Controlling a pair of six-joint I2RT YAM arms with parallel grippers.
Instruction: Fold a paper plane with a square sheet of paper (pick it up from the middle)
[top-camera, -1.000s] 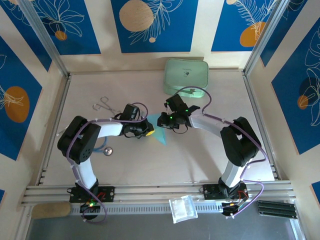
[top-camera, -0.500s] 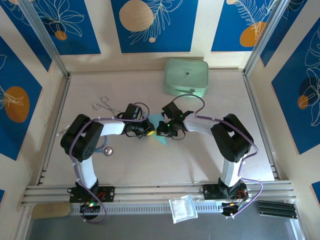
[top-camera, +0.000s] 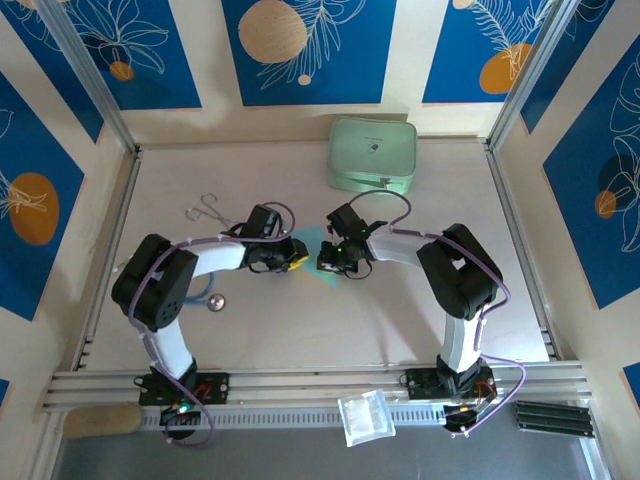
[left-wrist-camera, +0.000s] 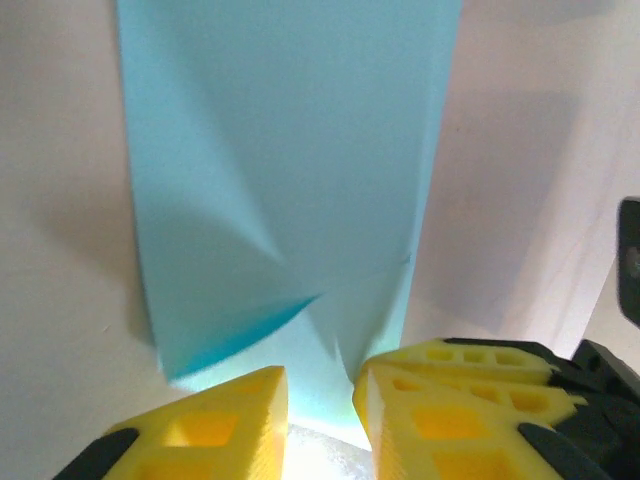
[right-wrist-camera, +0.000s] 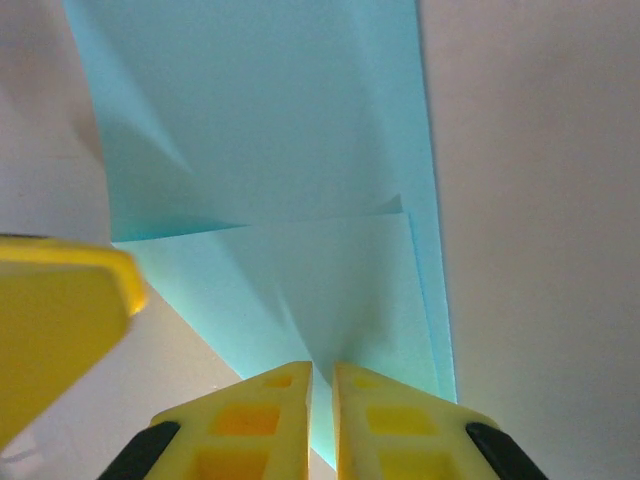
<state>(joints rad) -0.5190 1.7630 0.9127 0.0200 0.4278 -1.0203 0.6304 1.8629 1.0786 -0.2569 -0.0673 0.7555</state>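
**Paper at mid-table, a gripper on either side**

The sky-blue folded sheet of paper (top-camera: 311, 240) lies on the middle of the pale flat table (top-camera: 300, 330). The left gripper (top-camera: 296, 262) sits at its left edge and the right gripper (top-camera: 328, 264) at its right edge. The mint-green rounded-corner case (top-camera: 372, 155) lies behind them, just right of centre near the back wall. The metal forceps (top-camera: 207, 210) lie behind and left of the left gripper. A clear plastic pouch (top-camera: 365, 416) rests on the near rail, between the arm bases.
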